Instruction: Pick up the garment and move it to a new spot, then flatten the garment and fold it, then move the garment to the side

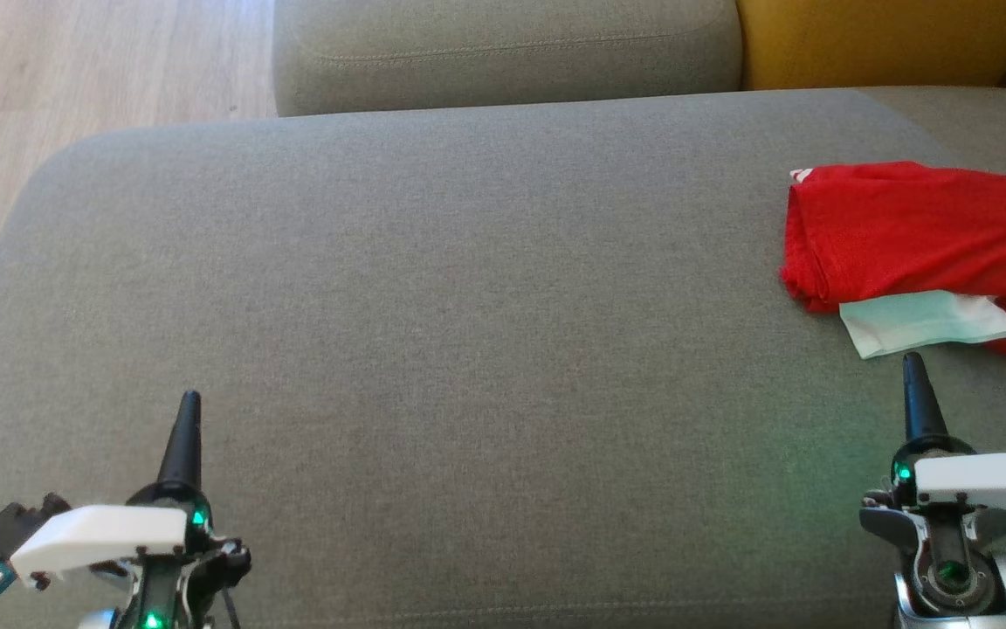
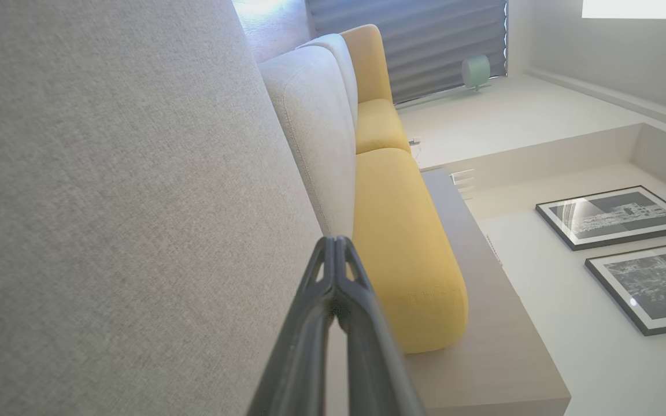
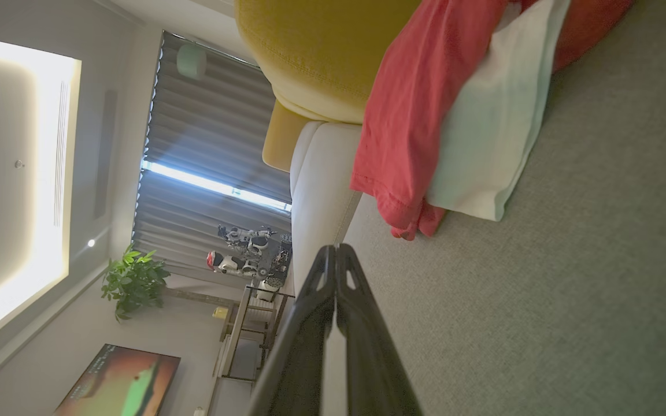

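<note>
The garment point(image 1: 913, 231) is red, folded into a rough rectangle with a pale green and white panel point(image 1: 922, 321) at its near edge. It lies on the grey sofa seat point(image 1: 468, 288) at the far right. In the right wrist view the garment point(image 3: 420, 104) sits just beyond the fingertips. My right gripper point(image 1: 912, 360) is shut and empty, a short way in front of the garment. Low on the left over the seat, my left gripper point(image 1: 191, 397) is shut too and holds nothing. Both wrist views show the fingertips pressed together: left gripper point(image 2: 337, 240), right gripper point(image 3: 334, 248).
A grey back cushion point(image 1: 503, 52) and a yellow cushion point(image 1: 887, 39) stand behind the seat. Wooden floor point(image 1: 75, 79) lies past the seat's left edge. The middle of the seat is bare fabric.
</note>
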Robot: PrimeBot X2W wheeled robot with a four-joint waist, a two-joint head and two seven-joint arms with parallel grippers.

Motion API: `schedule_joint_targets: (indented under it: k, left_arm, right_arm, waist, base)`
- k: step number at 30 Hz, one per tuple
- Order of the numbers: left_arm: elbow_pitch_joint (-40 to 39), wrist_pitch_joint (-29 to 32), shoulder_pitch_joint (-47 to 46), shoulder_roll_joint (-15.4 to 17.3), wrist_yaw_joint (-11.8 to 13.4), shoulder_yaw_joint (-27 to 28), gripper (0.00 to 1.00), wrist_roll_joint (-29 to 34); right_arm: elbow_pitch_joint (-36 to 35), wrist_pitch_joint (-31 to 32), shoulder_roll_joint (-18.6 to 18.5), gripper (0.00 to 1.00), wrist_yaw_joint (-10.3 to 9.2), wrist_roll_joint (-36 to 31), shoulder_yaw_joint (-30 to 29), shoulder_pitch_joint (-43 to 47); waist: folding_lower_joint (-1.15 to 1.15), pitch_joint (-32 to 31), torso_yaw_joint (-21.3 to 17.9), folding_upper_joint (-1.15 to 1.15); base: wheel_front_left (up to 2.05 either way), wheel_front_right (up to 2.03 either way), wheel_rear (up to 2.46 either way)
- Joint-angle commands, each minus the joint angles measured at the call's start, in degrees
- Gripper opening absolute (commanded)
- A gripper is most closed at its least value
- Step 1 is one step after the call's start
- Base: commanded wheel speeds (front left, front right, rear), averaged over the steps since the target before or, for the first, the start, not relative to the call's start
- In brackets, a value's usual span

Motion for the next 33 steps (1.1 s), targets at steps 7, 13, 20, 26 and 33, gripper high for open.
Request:
schedule_joint_targets:
  k: [7, 13, 20, 26, 33]
  left_arm:
    - [-1.41, 1.62, -3.67, 0.91, -0.36, 2.53, 0.00, -4.41]
    - [-1.34, 2.48, -3.87, 0.92, -0.38, 2.92, 0.00, -6.90]
    - [-1.23, 3.68, -4.15, 0.93, -0.40, 3.47, 0.00, -10.38]
    - [-1.14, 4.72, -4.39, 0.93, -0.42, 3.94, 0.00, -13.36]
    - [-1.07, 5.55, -4.58, 0.92, -0.44, 4.33, 0.00, -15.68]
  right_arm:
    - [-2.57, 1.48, -0.27, 0.00, -0.03, 6.15, 0.23, -1.43]
    - [-2.70, 2.21, -0.28, 0.00, -0.04, 9.60, -0.08, -1.39]
    - [-2.87, 3.25, -0.29, 0.00, -0.04, 14.42, -0.51, -1.33]
    - [-3.02, 4.14, -0.30, 0.00, -0.04, 18.56, -0.88, -1.27]
    - [-3.13, 4.83, -0.31, 0.00, -0.04, 21.79, -1.17, -1.23]
  waist:
    - [0.00, -0.26, -0.13, 0.00]
    - [0.00, -0.43, -0.21, 0.00]
    - [0.00, -0.67, -0.33, 0.00]
    - [0.00, -0.87, -0.43, 0.00]
    - [0.00, -1.03, -0.51, 0.00]
  base:
    - [0.00, 0.00, 0.00]
    - [0.00, 0.00, 0.00]
    - [0.00, 0.00, 0.00]
    - [0.00, 0.00, 0.00]
    - [0.00, 0.00, 0.00]
